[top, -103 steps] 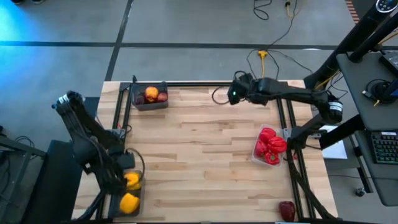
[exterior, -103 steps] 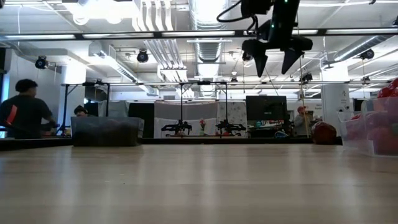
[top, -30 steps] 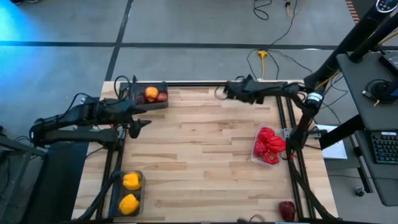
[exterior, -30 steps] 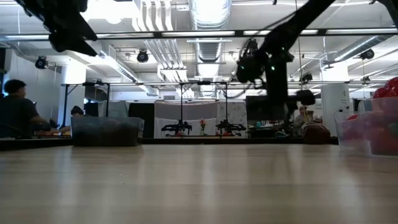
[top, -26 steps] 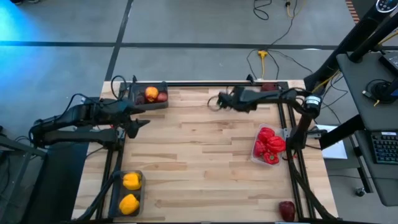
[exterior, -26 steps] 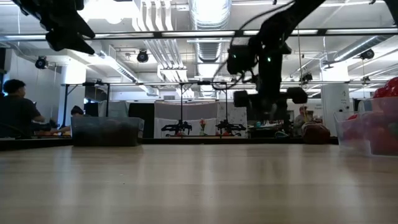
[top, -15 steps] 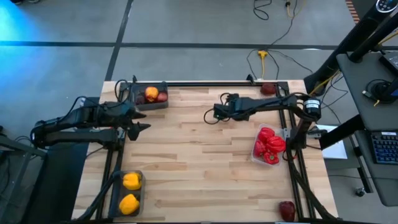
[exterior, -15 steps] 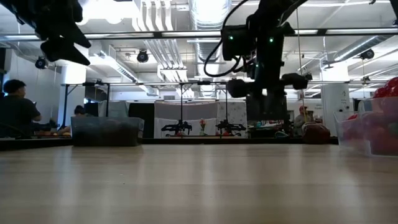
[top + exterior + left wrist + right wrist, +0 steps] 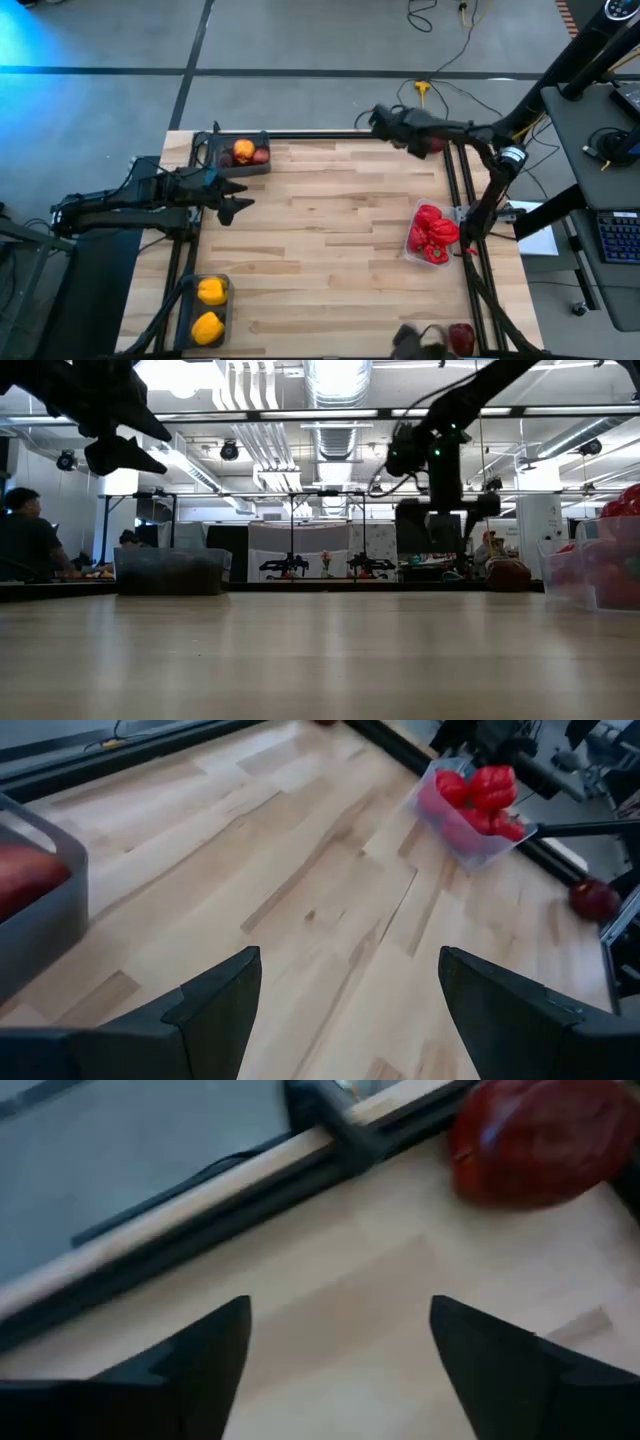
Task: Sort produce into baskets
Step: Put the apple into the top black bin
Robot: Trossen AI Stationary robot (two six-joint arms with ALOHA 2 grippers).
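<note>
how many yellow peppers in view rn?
2. Both yellow peppers sit in the dark bin at the table's near-left corner: one toward the middle, one nearer the edge. More could be hidden beneath.

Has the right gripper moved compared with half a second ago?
Yes. In the high view the right gripper has gone from the open boards toward the table's far edge, ending near the dark rail beside an apple; the red pepper bin stayed put.

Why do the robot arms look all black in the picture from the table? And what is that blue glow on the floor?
Low view: the bright ceiling lights shine from behind, so the left gripper and the right arm show as dark shapes. High view: blue light spills over the floor in one corner; its lamp is out of the picture.
</note>
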